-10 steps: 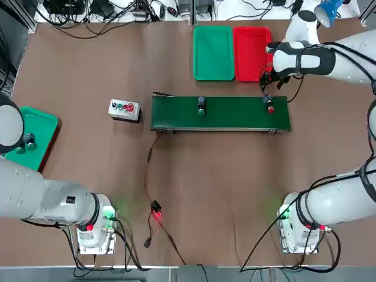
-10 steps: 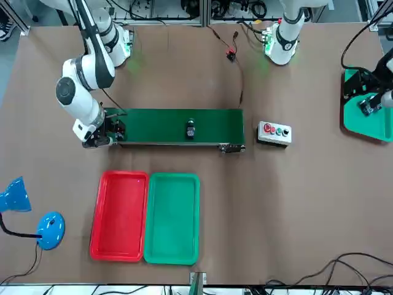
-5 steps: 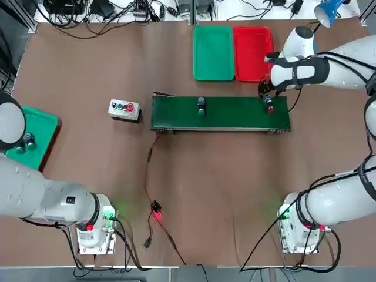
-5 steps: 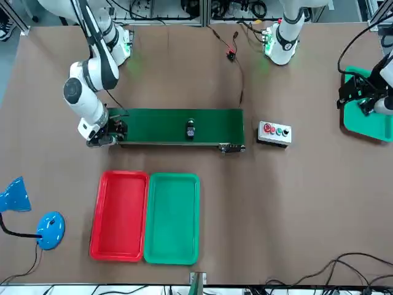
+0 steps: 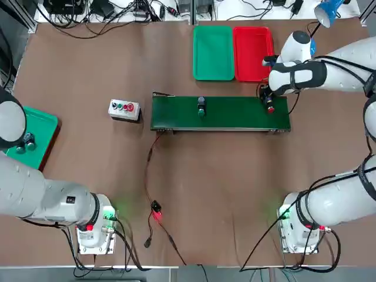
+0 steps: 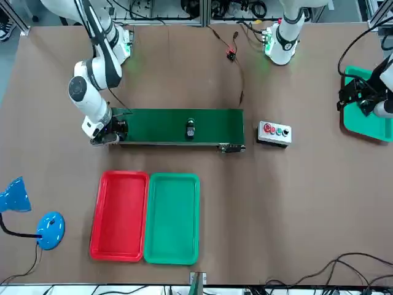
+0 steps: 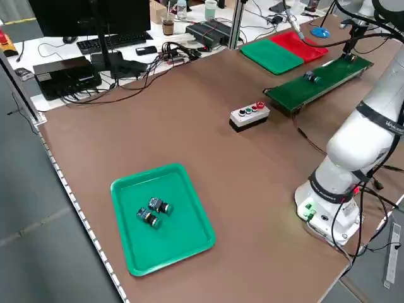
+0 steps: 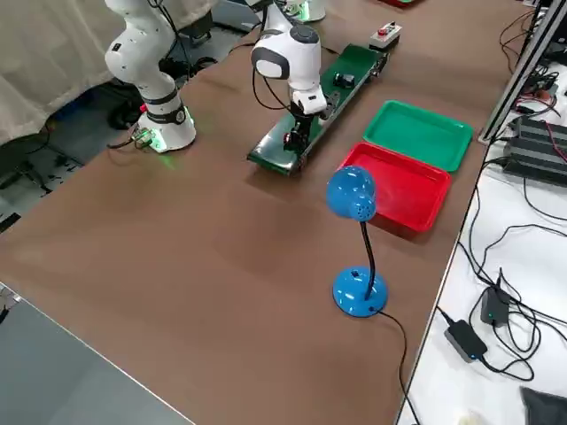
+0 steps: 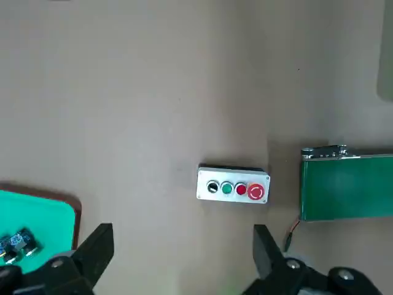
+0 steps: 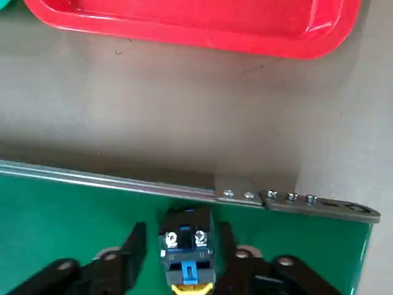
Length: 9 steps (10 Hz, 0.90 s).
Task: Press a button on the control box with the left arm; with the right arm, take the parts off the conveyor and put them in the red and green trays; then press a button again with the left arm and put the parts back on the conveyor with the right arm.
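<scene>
The green conveyor lies across the middle of the table. A green-capped part sits at its centre. At the belt's right end my right gripper is down over a red-capped part. In the right wrist view the fingers stand partly open on both sides of that part. The red tray and green tray lie side by side beyond the belt. Left of the belt sits the control box. My left gripper hangs open high over the table's left side, with the box in its view.
Another green tray holding two small parts lies at the table's left edge, under the left arm. A cable with a red-lit connector runs from the conveyor toward the robot. A blue lamp stands near the red tray.
My right gripper has dropped from just above the belt's right end and is closing its fingers around the red-capped part. The left arm has barely shifted.
</scene>
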{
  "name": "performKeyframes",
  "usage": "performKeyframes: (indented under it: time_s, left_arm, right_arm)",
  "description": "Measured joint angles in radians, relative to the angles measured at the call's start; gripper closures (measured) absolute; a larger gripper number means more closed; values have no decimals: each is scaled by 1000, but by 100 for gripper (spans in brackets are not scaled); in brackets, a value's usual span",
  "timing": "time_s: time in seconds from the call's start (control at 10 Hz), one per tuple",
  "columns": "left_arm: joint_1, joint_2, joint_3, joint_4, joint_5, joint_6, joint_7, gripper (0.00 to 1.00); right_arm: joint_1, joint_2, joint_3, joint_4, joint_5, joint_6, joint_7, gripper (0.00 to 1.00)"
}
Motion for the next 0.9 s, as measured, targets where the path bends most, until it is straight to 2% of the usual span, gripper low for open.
performKeyframes:
  time_s: [0.1,0.3,0.5,0.7,0.9]
  left_arm:
    - [1,0,0,0,0,0,0,0]
    - [5,2,2,0,0,0,0,0]
    - [8,4,3,0,0,0,0,0]
    - [18,9,4,-2,0,0,2,0]
    - [25,22,5,-3,0,-1,2,0]
  right_arm:
    - [0,1,-1,0,0,0,1,67]
    - [0,1,-1,3,0,3,1,67]
    - [0,8,-1,58,1,15,1,67]
    - [0,69,-2,208,3,9,2,67]
    - [-6,212,-11,405,5,4,2,67]
